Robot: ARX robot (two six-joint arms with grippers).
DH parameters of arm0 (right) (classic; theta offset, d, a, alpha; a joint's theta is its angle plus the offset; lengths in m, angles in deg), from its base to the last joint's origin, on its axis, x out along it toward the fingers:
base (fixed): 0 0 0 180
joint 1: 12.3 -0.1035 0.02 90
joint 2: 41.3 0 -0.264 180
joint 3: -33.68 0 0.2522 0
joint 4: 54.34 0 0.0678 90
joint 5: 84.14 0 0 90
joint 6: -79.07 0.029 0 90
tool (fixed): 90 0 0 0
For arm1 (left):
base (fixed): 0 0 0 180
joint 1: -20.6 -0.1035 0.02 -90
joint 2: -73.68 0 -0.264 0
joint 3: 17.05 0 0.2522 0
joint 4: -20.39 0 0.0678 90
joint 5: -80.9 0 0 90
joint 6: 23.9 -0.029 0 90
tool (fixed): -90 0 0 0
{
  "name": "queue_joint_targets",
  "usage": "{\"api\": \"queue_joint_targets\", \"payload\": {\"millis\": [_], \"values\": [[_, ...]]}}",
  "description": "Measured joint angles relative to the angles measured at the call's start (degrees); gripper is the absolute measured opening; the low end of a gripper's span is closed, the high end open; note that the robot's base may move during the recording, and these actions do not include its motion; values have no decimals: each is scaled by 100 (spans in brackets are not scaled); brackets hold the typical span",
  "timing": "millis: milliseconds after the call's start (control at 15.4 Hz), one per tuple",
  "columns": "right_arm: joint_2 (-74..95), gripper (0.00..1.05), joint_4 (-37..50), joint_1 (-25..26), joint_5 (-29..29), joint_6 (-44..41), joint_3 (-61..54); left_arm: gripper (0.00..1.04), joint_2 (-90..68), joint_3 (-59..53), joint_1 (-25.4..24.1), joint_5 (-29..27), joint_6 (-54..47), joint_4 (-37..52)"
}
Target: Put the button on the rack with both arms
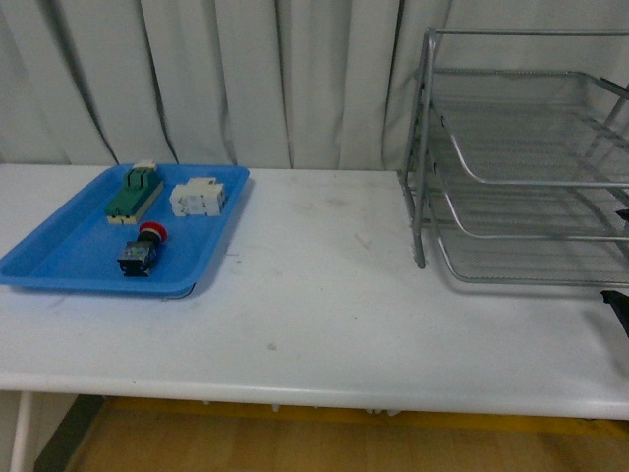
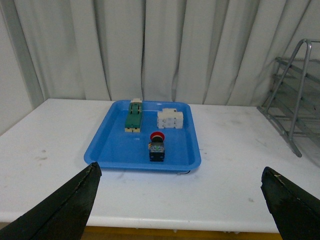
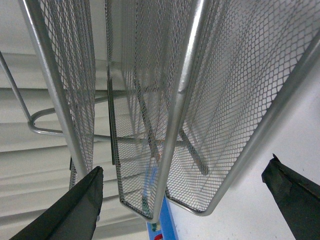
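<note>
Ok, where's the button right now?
Front view, left side of the table: the button lies in the blue tray near its front edge, just in front of the green-and-cream block and white terminal block.

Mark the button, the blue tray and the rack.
button [image 1: 138, 258]: front view, on its black body, below the red cap.
blue tray [image 1: 64, 251]: front view, on the bare floor of its left part.
rack [image 1: 550, 184]: front view, on the front rim of one wire tray.

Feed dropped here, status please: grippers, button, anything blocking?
Left gripper open, empty. Right gripper open, facing silver wire-mesh rack up close. Small red-capped push-button lies in flat blue plastic tray, ungrasped. Nothing seen blocking.
</note>
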Motion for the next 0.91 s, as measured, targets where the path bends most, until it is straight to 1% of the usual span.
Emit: {"api": "queue_joint_targets", "payload": {"millis": [259, 843, 908], "values": [[337, 98, 7, -31, 48, -11, 431, 98, 0, 0, 0, 0, 0, 0], [511, 98, -7, -146, 74, -87, 933, 98, 0, 0, 0, 0, -2, 0], [557, 90, -7, -181, 76, -92, 1001, 98, 0, 0, 0, 0, 0, 0]]}}
